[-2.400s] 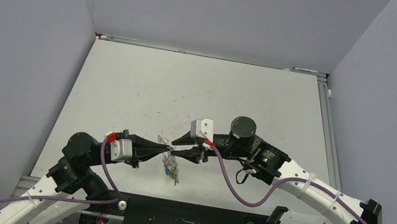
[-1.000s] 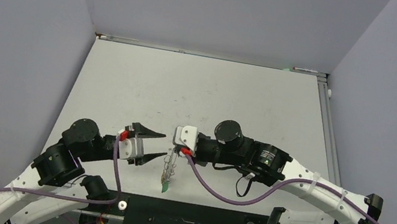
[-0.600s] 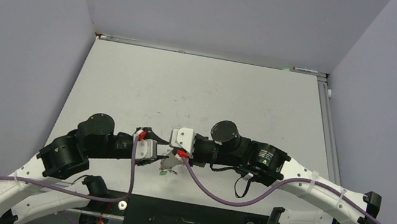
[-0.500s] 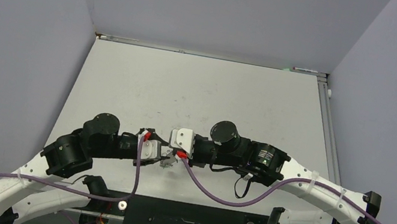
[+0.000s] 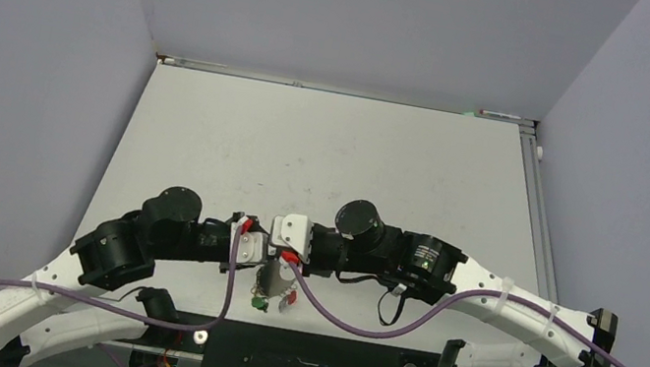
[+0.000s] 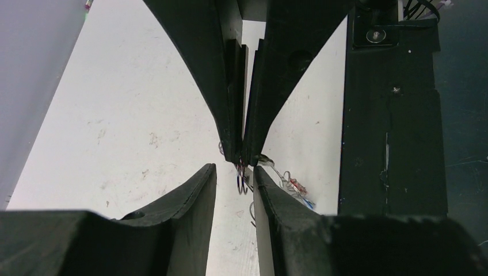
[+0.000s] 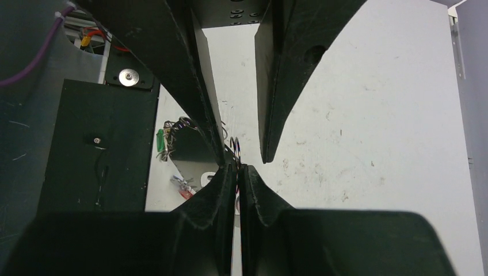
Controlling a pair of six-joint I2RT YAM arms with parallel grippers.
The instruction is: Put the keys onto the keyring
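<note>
My right gripper [image 7: 236,167] is shut on the keyring [image 7: 235,147], a thin wire loop seen edge-on that sticks out past its tips. The keys [image 5: 271,288] hang below it as a bunch, with a green head [image 7: 160,141] and a red head [image 7: 183,187] showing. My left gripper [image 6: 235,169] is open, its fingers on either side of the ring [image 6: 242,181] and of the right gripper's tips, not touching them. In the top view both grippers [image 5: 270,252] meet tip to tip near the table's front edge, their fingertips hidden under the wrist cameras.
The black base plate [image 5: 310,366] lies just in front of the hanging keys. The white table [image 5: 326,154] stretches behind, walled in grey on three sides.
The left gripper let go, opened and drew back, then came in again around the right gripper's tips. The right gripper kept the ring and keys in about the same place.
</note>
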